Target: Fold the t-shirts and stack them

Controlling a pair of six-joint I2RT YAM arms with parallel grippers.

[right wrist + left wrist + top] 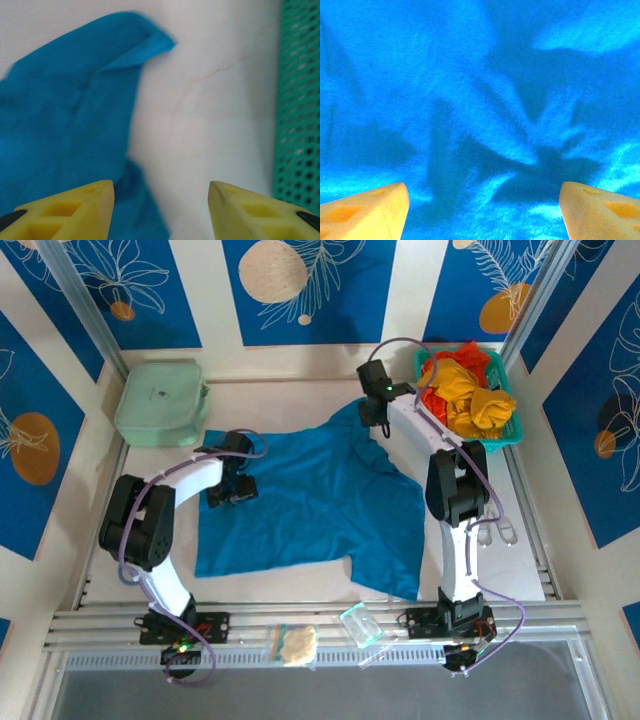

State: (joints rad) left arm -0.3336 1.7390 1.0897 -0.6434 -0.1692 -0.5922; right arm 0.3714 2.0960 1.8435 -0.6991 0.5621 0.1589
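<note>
**Blue t-shirt spread on the worktop, both robot hands open and empty over it**

Nearest the arm bases, a blue t-shirt (310, 500) lies spread over the middle of the pale worktop (280, 400). It is mostly flat but rumpled, and its right side trails in a loose flap toward the near edge.

The left hand (482, 195) hangs low over the shirt's left part. Its two yellow fingers are set wide apart, with nothing between them and wrinkled blue cloth below.

Farther back, the right hand (160, 192) sits at the shirt's far corner, also spread apart and empty. Bare worktop lies under it, with a raised blue corner of cloth just to its left and the green mesh wall of a basket (300, 125) to its right. Whether either hand touches the cloth is hard to tell from these views.

At the far right, the basket holds a crumpled yellow-orange shirt (475, 395) and a red shirt (435, 400). A pale green case (160, 400) sits at the far left.

The blue shirt looks light and limp, so it will likely sag and bunch rather than hold a shape. It is probably best taken by pinching a corner or edge, such as a shoulder, sleeve or hem. One grip per hand would keep the cloth taut while folding.
</note>
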